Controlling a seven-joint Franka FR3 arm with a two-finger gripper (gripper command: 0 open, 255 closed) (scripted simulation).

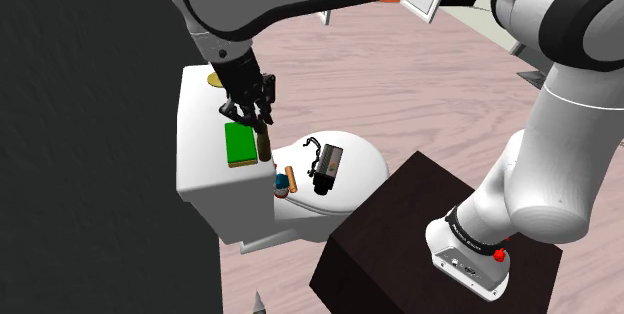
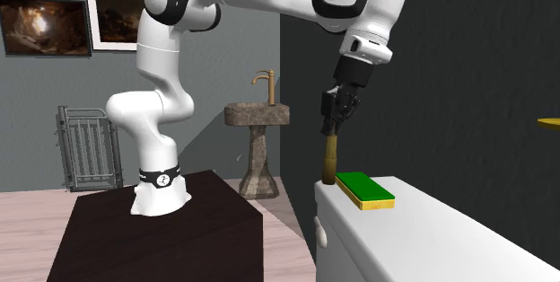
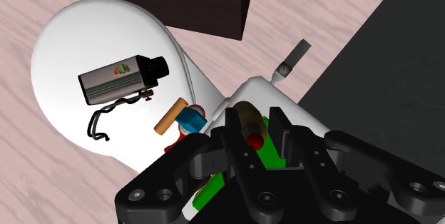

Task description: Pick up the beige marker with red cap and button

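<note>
The marker (image 2: 330, 156) is a brownish-beige stick that stands upright on the tank top, with my gripper (image 2: 331, 128) open around its top end. In the wrist view the marker (image 3: 248, 113) sits between the two open fingers (image 3: 232, 131), with a red part just below it. In the shoulder view my gripper (image 1: 257, 122) is over the white toilet tank (image 1: 200, 167), and the marker (image 1: 263, 145) points down beside a green block (image 1: 240, 143). The marker's lower end is close to the tank top's edge.
On the white toilet lid (image 1: 360, 152) lie a grey camera (image 1: 325, 165), a cork-like cylinder (image 1: 291, 176) and a small blue object (image 1: 281, 184). A gold disc (image 1: 213, 80) is above the tank's far end. The dark stand (image 1: 400, 247) is beside the toilet. A dark wall is behind the tank.
</note>
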